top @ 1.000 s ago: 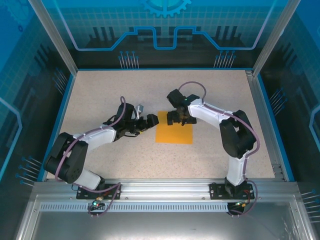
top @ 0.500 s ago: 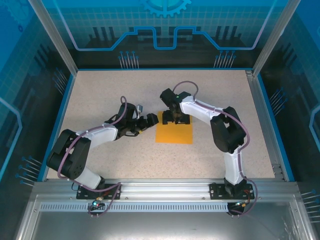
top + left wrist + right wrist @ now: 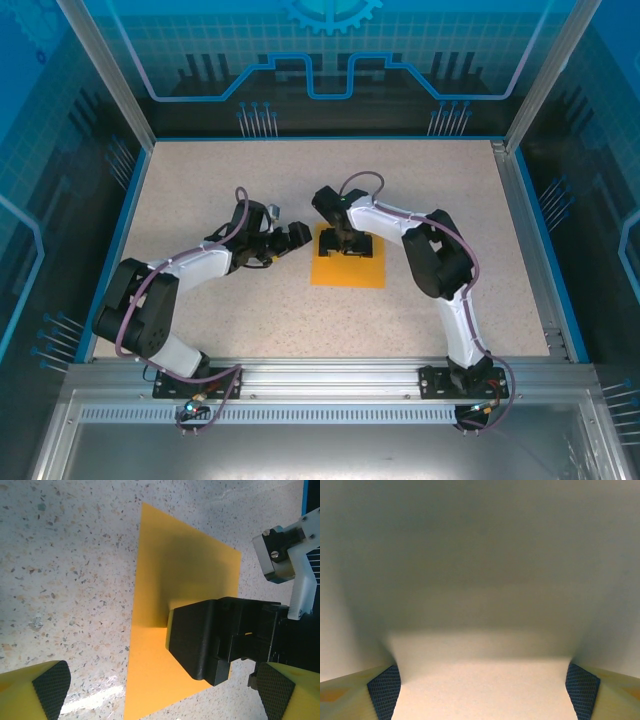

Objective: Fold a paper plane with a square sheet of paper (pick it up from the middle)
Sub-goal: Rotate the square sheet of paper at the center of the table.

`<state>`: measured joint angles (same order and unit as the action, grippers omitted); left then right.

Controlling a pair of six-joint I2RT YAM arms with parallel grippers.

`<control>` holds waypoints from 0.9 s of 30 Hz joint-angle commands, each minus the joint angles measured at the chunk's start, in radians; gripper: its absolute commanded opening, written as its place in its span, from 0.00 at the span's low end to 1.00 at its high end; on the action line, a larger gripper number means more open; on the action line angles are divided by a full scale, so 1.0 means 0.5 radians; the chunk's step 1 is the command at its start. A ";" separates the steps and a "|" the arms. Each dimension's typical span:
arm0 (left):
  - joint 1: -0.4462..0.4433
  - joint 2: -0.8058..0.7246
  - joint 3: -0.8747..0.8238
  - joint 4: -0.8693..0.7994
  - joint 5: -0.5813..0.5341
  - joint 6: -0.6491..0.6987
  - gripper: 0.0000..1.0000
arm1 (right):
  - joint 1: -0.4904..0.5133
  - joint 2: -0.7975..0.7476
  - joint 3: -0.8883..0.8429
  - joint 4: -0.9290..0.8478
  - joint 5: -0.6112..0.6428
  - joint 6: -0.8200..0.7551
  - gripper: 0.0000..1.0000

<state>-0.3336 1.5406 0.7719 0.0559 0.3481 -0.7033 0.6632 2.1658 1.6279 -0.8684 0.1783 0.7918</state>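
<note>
The square sheet of paper lies flat and orange-yellow on the speckled table, uncreased. My right gripper stands down on the sheet's far part, about midway between its left and right edges. In the left wrist view its black body rests on the sheet. The right wrist view is very close to a pale, blurred surface, with the right gripper open and its pads wide apart. My left gripper is open just left of the sheet, its fingers spread wide over the sheet's edge, holding nothing.
The table is bounded by a blue rim and clear enclosure walls. The two arms reach toward each other over the middle. Bare speckled surface lies all around the sheet.
The right gripper has slid left along the sheet's far edge, its elbow folding in. The left gripper has shifted slightly farther from me, still open beside the sheet.
</note>
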 commanded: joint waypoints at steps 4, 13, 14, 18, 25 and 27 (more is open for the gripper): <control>0.017 0.011 0.052 -0.075 0.019 0.081 0.99 | 0.042 0.041 -0.162 0.038 -0.008 -0.428 0.90; 0.017 0.012 0.070 -0.110 0.013 0.115 0.99 | 0.009 -0.005 -0.057 -0.006 -0.019 -0.599 0.90; 0.019 0.019 0.076 -0.112 0.013 0.119 0.99 | 0.010 -0.037 -0.045 0.010 -0.049 -0.561 0.90; 0.017 0.033 0.091 -0.109 0.027 0.119 0.99 | 0.009 -0.164 -0.017 0.075 -0.043 -0.427 0.94; 0.018 0.094 0.128 -0.100 0.043 0.109 0.99 | -0.056 -0.059 0.068 0.003 -0.025 -0.432 0.99; 0.017 0.111 0.132 -0.080 0.049 0.088 0.99 | -0.058 0.002 0.129 -0.049 -0.008 -0.494 0.99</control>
<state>-0.3336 1.5776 0.8108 0.0204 0.3489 -0.6708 0.6453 2.1315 1.6444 -0.8394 0.1749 0.5674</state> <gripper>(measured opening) 0.987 0.992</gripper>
